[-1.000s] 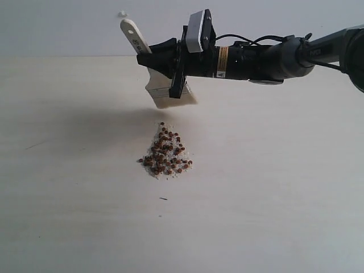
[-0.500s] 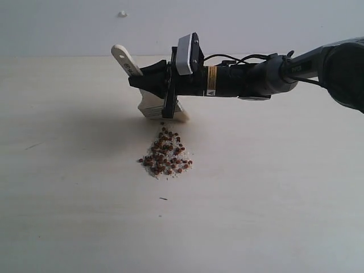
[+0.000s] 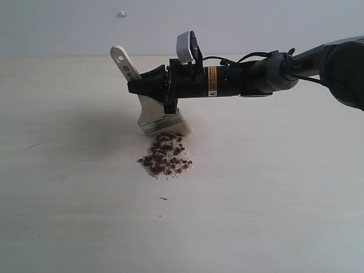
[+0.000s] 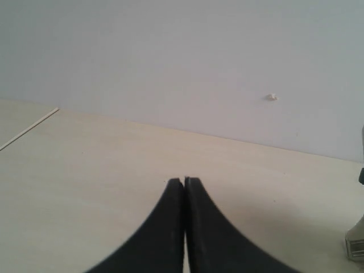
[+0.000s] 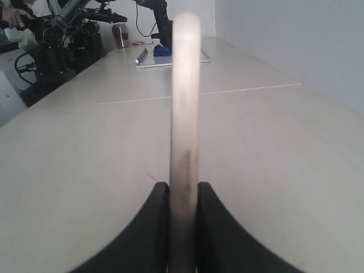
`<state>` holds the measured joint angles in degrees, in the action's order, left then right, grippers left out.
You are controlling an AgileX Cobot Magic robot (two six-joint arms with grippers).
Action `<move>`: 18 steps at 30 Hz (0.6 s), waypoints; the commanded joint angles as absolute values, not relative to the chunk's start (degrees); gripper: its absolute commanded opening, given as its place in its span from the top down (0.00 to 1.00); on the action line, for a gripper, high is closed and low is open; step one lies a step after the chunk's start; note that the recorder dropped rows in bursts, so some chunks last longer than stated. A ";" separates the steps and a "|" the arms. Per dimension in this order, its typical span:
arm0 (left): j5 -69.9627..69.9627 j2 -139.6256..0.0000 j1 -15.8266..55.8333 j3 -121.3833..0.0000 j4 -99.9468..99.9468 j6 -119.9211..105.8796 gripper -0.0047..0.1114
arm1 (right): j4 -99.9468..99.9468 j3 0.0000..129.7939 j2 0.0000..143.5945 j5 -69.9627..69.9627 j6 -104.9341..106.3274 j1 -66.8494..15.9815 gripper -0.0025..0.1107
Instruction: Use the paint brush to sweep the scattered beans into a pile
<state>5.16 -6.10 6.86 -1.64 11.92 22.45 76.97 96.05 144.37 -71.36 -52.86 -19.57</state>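
1. Pale wood table (image 3: 68, 216) spreads beneath both sets of fingers.
2. The right arm (image 3: 267, 77) reaches in level, forearm horizontal, with its wrist camera riding on top.
3. The right gripper (image 3: 139, 86) is clenched on the handle of the paint brush (image 3: 161, 122). The handle slants up past the fingers, and the bristles hang below them, tips down at the table.
4. The pile (image 3: 166, 154) of reddish beans (image 3: 170, 162) and whitish crumbs lies directly below those fingers, its far edge meeting the bristles.
5. The left gripper (image 4: 184, 181) shows only in its own wrist view, its fingers pressed together on nothing.
6. A yellow label (image 3: 211, 81) rings the arm behind the fingers. Its print, and the dark lettering on the handle, are too small to read.
7. The right wrist view shows the handle edge-on between the fingers (image 5: 211, 227); only the exterior view shows the pile.
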 commanded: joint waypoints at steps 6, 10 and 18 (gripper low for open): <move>5.12 -5.93 7.10 -1.38 11.58 22.62 0.96 | 83.10 95.91 143.89 -69.96 -62.15 -19.35 0.98; 5.12 -5.93 7.10 -1.38 11.58 22.62 0.96 | 81.72 95.91 142.52 -69.96 -59.61 -19.35 0.98; 5.12 -5.93 7.10 -1.38 11.58 22.62 0.96 | 73.89 95.91 141.88 -69.96 -48.98 -19.21 0.98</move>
<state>5.16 -6.10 6.86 -1.64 11.92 22.45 77.37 96.05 142.62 -70.28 -53.23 -19.57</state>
